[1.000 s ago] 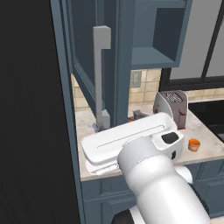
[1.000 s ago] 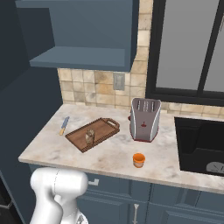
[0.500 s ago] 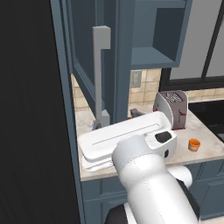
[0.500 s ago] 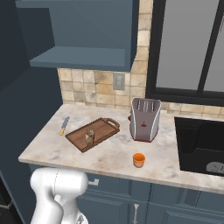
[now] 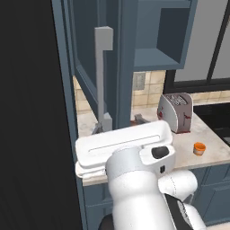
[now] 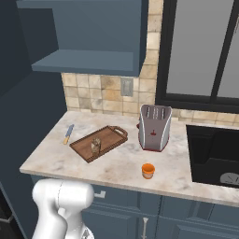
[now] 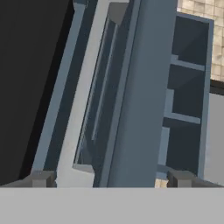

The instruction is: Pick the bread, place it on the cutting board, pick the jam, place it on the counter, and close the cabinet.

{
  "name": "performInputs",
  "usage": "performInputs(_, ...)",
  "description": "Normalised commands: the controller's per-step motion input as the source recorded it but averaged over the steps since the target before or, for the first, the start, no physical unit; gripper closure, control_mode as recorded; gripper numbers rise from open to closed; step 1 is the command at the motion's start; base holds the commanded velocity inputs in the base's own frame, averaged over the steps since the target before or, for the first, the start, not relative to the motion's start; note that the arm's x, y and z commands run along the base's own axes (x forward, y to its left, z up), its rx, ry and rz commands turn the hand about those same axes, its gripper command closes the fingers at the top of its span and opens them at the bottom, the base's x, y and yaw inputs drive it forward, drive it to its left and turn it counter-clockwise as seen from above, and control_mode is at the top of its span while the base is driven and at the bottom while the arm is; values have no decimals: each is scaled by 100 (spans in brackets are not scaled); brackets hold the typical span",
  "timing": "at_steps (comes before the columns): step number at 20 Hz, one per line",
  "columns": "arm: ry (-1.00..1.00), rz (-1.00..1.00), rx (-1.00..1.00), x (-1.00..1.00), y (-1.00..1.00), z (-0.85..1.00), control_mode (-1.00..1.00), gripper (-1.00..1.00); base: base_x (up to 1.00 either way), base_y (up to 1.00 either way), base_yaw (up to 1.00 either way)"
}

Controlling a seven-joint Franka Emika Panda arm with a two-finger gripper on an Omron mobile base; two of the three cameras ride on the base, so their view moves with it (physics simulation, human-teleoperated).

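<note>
Blue-grey cabinet (image 5: 94, 67): upper wall unit at 12 o'clock over the tabletop; its door hangs open, swung out toward the robot, with a long grey bar handle (image 5: 103, 78) running down its face. In the hand view the door's edge (image 7: 131, 96) fills the middle, the bar handle just to its left.
Tabletop (image 6: 121, 168): beige marbled stone with a pale edge.
Cutting board (image 6: 99, 143): dark-brown wood, lying flat at 9 o'clock from the toaster in the right base view, handle loop toward the toaster.
Bread (image 6: 95, 146): small tan lump resting on the cutting board, near its middle.
Jam (image 6: 148, 171): tiny orange jar standing on the tabletop at 6 o'clock from the toaster, apart from it.
Toaster (image 6: 154, 127): grey, upright near the tiled wall.
Knife (image 6: 68, 134): small, tan-handled, lying at 9 o'clock from the board.
Jaws (image 7: 111, 178): spread wide and empty, tips on either side of the open door's edge, gripping nothing.
Step in hand: bread and jam look placed; judging by this, shutting the door is what remains.
Risk: a push landing on the thin edge, not the face, could slip off and leave the door ajar; a tip could also snag on the bar handle.
</note>
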Motion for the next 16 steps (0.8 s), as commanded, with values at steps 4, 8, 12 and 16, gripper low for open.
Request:
performInputs(4, -8, -14, 0, 5, -30, -2, -100, -100, 0, 0, 0)
performInputs(8, -9, -11, 2, 4, -54, 0, -100, -100, 0, 0, 0)
performInputs(12, -8, -4, 4, 4, -65, 0, -100, -100, 0, 0, 0)
performInputs(16, -9, -3, 3, 3, -63, 0, -100, -100, 0, 0, 0)
